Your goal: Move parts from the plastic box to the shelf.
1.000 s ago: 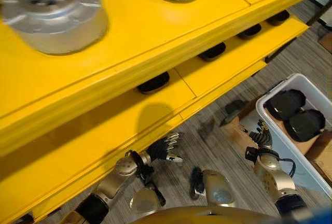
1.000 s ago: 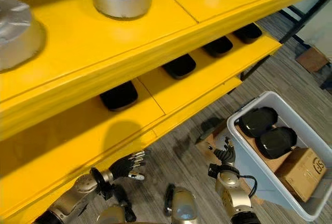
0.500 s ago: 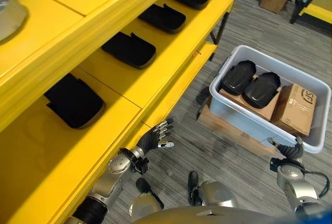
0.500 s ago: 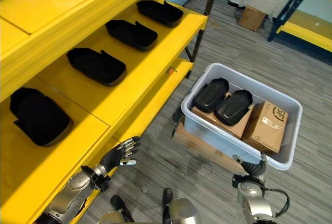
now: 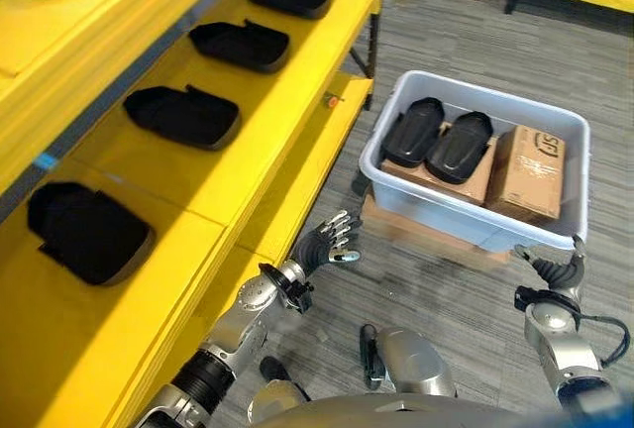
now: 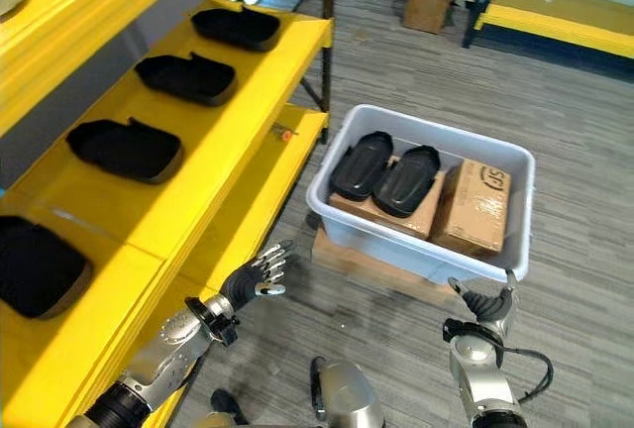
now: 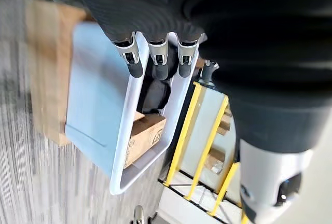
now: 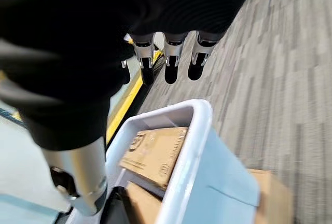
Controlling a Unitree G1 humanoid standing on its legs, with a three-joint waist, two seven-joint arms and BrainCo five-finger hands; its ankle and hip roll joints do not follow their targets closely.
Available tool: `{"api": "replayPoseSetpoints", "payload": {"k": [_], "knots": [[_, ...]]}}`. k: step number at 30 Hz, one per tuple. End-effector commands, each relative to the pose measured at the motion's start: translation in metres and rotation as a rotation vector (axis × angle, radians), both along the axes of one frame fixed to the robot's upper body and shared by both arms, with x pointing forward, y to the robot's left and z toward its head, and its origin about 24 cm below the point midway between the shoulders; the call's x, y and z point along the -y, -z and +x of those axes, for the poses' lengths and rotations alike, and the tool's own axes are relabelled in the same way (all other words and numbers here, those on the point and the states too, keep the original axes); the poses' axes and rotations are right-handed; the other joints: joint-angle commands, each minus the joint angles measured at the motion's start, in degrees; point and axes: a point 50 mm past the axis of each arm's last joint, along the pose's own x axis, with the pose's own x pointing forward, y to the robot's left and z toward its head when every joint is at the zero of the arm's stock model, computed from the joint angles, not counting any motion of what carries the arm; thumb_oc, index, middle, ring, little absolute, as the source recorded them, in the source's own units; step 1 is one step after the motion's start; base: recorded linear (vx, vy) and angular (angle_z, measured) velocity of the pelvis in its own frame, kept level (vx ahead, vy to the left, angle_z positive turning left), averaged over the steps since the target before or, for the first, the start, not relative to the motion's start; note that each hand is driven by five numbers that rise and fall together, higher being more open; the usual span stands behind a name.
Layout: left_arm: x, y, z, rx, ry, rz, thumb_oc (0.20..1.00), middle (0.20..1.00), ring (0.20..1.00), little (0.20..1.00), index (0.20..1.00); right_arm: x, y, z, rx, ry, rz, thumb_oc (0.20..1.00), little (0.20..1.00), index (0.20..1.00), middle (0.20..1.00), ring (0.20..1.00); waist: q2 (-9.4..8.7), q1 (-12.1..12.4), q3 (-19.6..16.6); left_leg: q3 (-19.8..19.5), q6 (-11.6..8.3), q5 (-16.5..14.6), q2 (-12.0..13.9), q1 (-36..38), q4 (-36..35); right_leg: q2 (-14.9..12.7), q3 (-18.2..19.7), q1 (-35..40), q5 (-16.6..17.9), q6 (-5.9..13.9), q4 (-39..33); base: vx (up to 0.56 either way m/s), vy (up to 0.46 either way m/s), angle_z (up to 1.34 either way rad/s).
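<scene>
Grey plastic box (image 5: 560, 126) holds two black parts (image 5: 436, 146); both hands beside box, left hand (image 5: 327, 245) and right hand (image 5: 560, 267) fingers loosely spread, empty.

- A warehouse or factory stockroom, by the look of the fittings
- A long yellow shelf (image 5: 287, 101) of painted metal runs along one side, in tiers, with black moulded parts (image 5: 181, 116) laid out in a row on it, well apart from each other
- A grey plastic box (image 6: 421, 255) stands on the floor near the shelf end, on a cardboard box, holding two more black parts (image 6: 381, 175) and cardboard boxes (image 6: 475, 205)
- The floor (image 6: 396, 61) is grey striped carpet tile
- Further back stand another yellow rack (image 6: 555, 22) with dark uprights and a cardboard box (image 6: 428, 10) on the floor
</scene>
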Motion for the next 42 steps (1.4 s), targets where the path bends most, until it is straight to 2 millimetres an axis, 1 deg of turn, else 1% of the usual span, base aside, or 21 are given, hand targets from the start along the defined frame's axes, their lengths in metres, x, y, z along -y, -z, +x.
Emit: {"api": "replayPoseSetpoints", "payload": {"k": [1,3,6,9,10,11,12,13,15,19,22,25,28,30,32,33,36,38,39,40,42], "knots": [[-0.005,-0.011,0.006,0.079,-0.126,-0.071,1.000,1.000,1.000,1.000,1.000,-0.002,-0.024,0.015,0.092,-0.148,-0.090,1.000,1.000,1.000,1.000,1.000,-0.18,2.3,-1.8,-9.0,1.39,-4.2,-5.1,-5.3,0.0,-0.8,1.1,5.3,4.3,7.73,-8.5,0.10,-0.068,-1.12],[-0.014,-0.011,0.004,0.084,-0.147,-0.062,1.000,1.000,1.000,1.000,1.000,-0.010,-0.025,0.018,0.096,-0.189,-0.060,1.000,1.000,1.000,1.000,1.000,0.59,3.9,-1.8,-11.2,3.18,-7.4,-10.5,-5.6,0.3,-0.2,2.9,6.3,5.7,8.26,-10.9,0.10,-0.085,-1.16],[-0.024,-0.008,-0.001,0.082,-0.130,-0.038,1.000,1.000,1.000,1.000,1.000,-0.018,-0.023,0.017,0.107,-0.197,-0.005,1.000,1.000,1.000,1.000,1.000,1.64,4.8,-2.1,-9.3,4.20,-7.8,-13.9,-6.2,-1.0,0.8,2.8,7.4,6.5,9.15,-12.8,0.08,-0.086,-0.85],[-0.029,-0.007,-0.004,0.120,-0.122,0.003,1.000,1.000,1.000,1.000,1.000,-0.034,-0.018,0.016,0.113,-0.229,0.048,1.000,1.000,1.000,1.000,1.000,2.71,5.7,-2.0,-5.9,4.13,-4.6,-15.3,-9.7,-4.0,2.4,3.0,9.6,6.2,9.36,-14.1,0.14,-0.036,0.31],[-0.029,-0.007,-0.005,0.120,-0.125,-0.001,1.000,1.000,1.000,1.000,1.000,-0.036,-0.018,0.016,0.110,-0.240,0.054,1.000,1.000,1.000,1.000,1.000,2.71,6.1,-1.9,-6.0,4.05,-3.8,-15.5,-10.9,-4.1,2.7,3.5,10.3,6.1,9.21,-14.4,0.18,0.009,-0.07],[-0.030,-0.006,-0.006,0.119,-0.137,-0.008,1.000,1.000,1.000,1.000,1.000,-0.045,-0.016,0.017,0.112,-0.272,0.067,1.000,1.000,1.000,1.000,1.000,2.42,7.3,-1.6,-7.6,3.94,-2.4,-16.3,-13.4,-4.1,3.3,5.3,12.4,5.4,8.87,-14.9,0.17,0.022,-0.36],[-0.032,-0.007,-0.007,0.119,-0.151,-0.005,1.000,1.000,1.000,1.000,1.000,-0.049,-0.016,0.019,0.112,-0.294,0.067,1.000,1.000,1.000,1.000,1.000,2.46,8.0,-1.6,-9.0,4.16,-2.1,-16.6,-14.3,-3.7,3.6,6.3,12.7,5.3,8.66,-14.7,0.29,0.080,-1.09],[-0.033,-0.004,-0.009,0.105,-0.163,0.009,1.000,1.000,1.000,1.000,1.000,-0.060,-0.015,0.024,0.103,-0.331,0.097,1.000,1.000,1.000,1.000,1.000,2.30,9.3,-1.9,-9.0,4.94,-2.3,-17.0,-15.0,-3.5,4.3,7.4,14.4,4.1,8.37,-14.5,0.19,0.073,-1.22],[-0.034,-0.001,-0.010,0.100,-0.163,0.017,1.000,1.000,1.000,1.000,1.000,-0.063,-0.015,0.025,0.105,-0.342,0.108,1.000,1.000,1.000,1.000,1.000,2.11,9.6,-2.2,-8.0,5.14,-2.3,-16.7,-14.5,-3.7,4.3,7.4,15.0,3.8,8.47,-14.6,0.14,0.068,-1.13],[-0.031,0.001,-0.008,0.112,-0.153,0.069,1.000,1.000,1.000,1.000,1.000,-0.070,-0.015,0.027,0.108,-0.365,0.129,1.000,1.000,1.000,1.000,1.000,1.89,9.4,-3.1,-5.3,6.00,-3.1,-16.5,-12.9,-4.2,3.7,6.1,15.3,3.8,9.06,-15.0,0.12,0.088,-0.68],[-0.031,0.003,-0.007,0.111,-0.149,0.089,1.000,1.000,1.000,1.000,1.000,-0.072,-0.015,0.028,0.117,-0.355,0.139,1.000,1.000,1.000,1.000,1.000,1.82,9.4,-3.5,-4.7,6.45,-3.6,-16.7,-12.1,-4.6,3.6,5.6,15.3,3.8,9.10,-15.2,0.08,0.084,-0.22],[-0.028,0.005,-0.008,0.136,-0.122,0.178,1.000,1.000,1.000,1.000,1.000,-0.074,-0.019,0.031,0.152,-0.332,0.150,1.000,1.000,1.000,1.000,1.000,1.73,9.3,-4.1,-4.0,7.11,-4.3,-16.8,-10.6,-5.6,3.4,4.8,14.7,3.7,9.49,-15.0,0.08,0.080,0.09],[-0.027,0.009,-0.008,0.123,-0.114,0.217,1.000,1.000,1.000,1.000,1.000,-0.078,-0.023,0.035,0.177,-0.322,0.158,1.000,1.000,1.000,1.000,1.000,1.31,9.4,-4.8,-3.7,7.88,-5.1,-17.1,-9.1,-6.7,3.8,3.9,14.6,2.5,9.92,-12.9,0.07,0.055,0.04],[-0.027,0.009,-0.008,0.113,-0.110,0.224,1.000,1.000,1.000,1.000,1.000,-0.080,-0.026,0.038,0.183,-0.327,0.158,1.000,1.000,1.000,1.000,1.000,1.12,9.8,-5.3,-3.0,8.38,-5.5,-17.1,-8.8,-7.1,4.2,3.1,13.7,3.3,10.46,-10.7,0.03,0.036,-0.25],[-0.027,0.010,-0.008,0.106,-0.108,0.240,1.000,1.000,1.000,1.000,1.000,-0.088,-0.028,0.043,0.184,-0.343,0.177,1.000,1.000,1.000,1.000,1.000,0.15,10.2,-5.3,-1.8,9.78,-7.1,-17.8,-7.2,-7.8,3.8,1.5,9.5,10.2,14.33,0.1,0.04,0.014,-0.63],[-0.028,0.013,-0.009,0.094,-0.123,0.256,1.000,1.000,1.000,1.000,1.000,-0.095,-0.028,0.048,0.184,-0.352,0.190,1.000,1.000,1.000,1.000,1.000,0.11,10.7,-5.0,-1.0,10.20,-8.2,-17.3,-5.5,-7.9,3.0,-0.1,4.9,14.8,17.05,8.8,0.05,-0.052,-0.75],[-0.026,0.012,-0.007,0.082,-0.140,0.235,1.000,1.000,1.000,1.000,1.000,-0.097,-0.027,0.051,0.184,-0.362,0.191,1.000,1.000,1.000,1.000,1.000,1.35,10.9,-4.4,-1.7,9.21,-8.1,-15.8,-3.8,-7.9,-1.5,-4.2,2.1,11.0,15.61,6.0,0.06,-0.087,-0.59],[-0.024,0.008,-0.003,0.087,-0.139,0.230,1.000,1.000,1.000,1.000,1.000,-0.095,-0.028,0.052,0.197,-0.349,0.192,1.000,1.000,1.000,1.000,1.000,2.35,10.8,-3.7,-2.9,8.57,-8.0,-14.6,-2.7,-7.9,-4.3,-5.2,0.2,11.1,14.88,1.8,0.03,-0.142,-0.14],[-0.024,0.008,-0.003,0.087,-0.138,0.228,1.000,1.000,1.000,1.000,1.000,-0.095,-0.029,0.052,0.200,-0.347,0.192,1.000,1.000,1.000,1.000,1.000,2.43,10.7,-3.5,-3.2,8.54,-8.1,-14.5,-2.5,-7.9,-4.7,-5.2,0.1,11.2,14.93,1.3,0.03,-0.263,0.08],[-0.025,0.006,-0.001,0.086,-0.134,0.229,1.000,1.000,1.000,1.000,1.000,-0.094,-0.029,0.051,0.211,-0.328,0.195,1.000,1.000,1.000,1.000,1.000,2.67,9.8,-2.5,-4.6,8.58,-9.4,-13.7,-0.9,-7.9,-8.6,-2.3,-3.5,16.3,15.98,-0.2,0.03,-0.275,0.17],[-0.025,0.007,-0.001,0.080,-0.138,0.237,1.000,1.000,1.000,1.000,1.000,-0.092,-0.029,0.050,0.210,-0.312,0.207,1.000,1.000,1.000,1.000,1.000,2.66,9.2,-2.0,-5.5,8.41,-10.4,-12.9,0.2,-7.9,-9.8,-0.4,-4.9,18.2,16.56,-1.0,0.06,-0.309,0.35]]}}
